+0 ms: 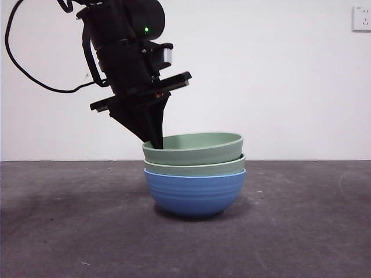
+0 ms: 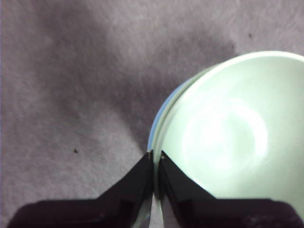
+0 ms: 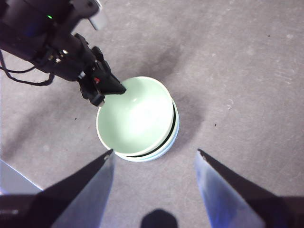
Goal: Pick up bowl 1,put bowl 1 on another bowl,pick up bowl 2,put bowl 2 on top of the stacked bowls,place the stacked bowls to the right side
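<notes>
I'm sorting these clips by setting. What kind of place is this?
Probably a robot test bench in a plain room, not a kitchen: a bare grey table, a blank white wall with one socket, and only three stacked bowls.

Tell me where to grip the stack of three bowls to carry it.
Grip the blue bowl at the bottom, not the rim of the top green bowl that the left gripper pinches now: lifting that would likely leave the others behind. The right gripper hangs open above.

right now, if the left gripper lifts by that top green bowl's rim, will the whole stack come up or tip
Probably only the top green bowl lifts: it sits loose and already tilted. The left gripper pinches one edge, so it may swing. The blue bowl likely stays.
</notes>
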`<act>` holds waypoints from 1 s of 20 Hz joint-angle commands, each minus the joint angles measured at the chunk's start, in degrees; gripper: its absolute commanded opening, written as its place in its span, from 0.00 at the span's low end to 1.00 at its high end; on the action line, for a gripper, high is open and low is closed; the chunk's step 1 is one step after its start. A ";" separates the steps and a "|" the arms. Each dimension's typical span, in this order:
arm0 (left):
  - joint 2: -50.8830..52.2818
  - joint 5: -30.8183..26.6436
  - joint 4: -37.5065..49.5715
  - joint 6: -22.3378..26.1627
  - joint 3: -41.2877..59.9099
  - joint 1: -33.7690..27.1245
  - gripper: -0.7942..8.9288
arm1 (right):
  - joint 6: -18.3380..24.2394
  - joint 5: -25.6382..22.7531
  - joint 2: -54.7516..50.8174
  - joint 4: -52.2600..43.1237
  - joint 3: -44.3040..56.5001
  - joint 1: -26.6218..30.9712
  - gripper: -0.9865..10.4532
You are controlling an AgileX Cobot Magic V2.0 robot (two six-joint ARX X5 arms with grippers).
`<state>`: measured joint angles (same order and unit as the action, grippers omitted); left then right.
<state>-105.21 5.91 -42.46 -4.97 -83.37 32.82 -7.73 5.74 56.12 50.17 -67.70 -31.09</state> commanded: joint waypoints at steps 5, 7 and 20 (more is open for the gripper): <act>-1.01 0.33 -0.11 0.44 -0.31 0.85 0.19 | -0.37 -0.17 0.02 -0.13 0.02 0.00 0.33; -1.01 0.33 -0.85 0.44 -0.31 0.85 0.40 | -0.39 -0.15 0.02 0.04 0.02 0.00 0.33; 7.04 0.11 -26.34 4.50 -18.43 0.85 0.45 | -2.93 -0.11 11.52 -1.84 0.02 0.00 0.46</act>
<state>-98.10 6.09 -68.23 -1.72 -101.78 33.45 -9.72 5.76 67.31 48.58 -67.70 -31.09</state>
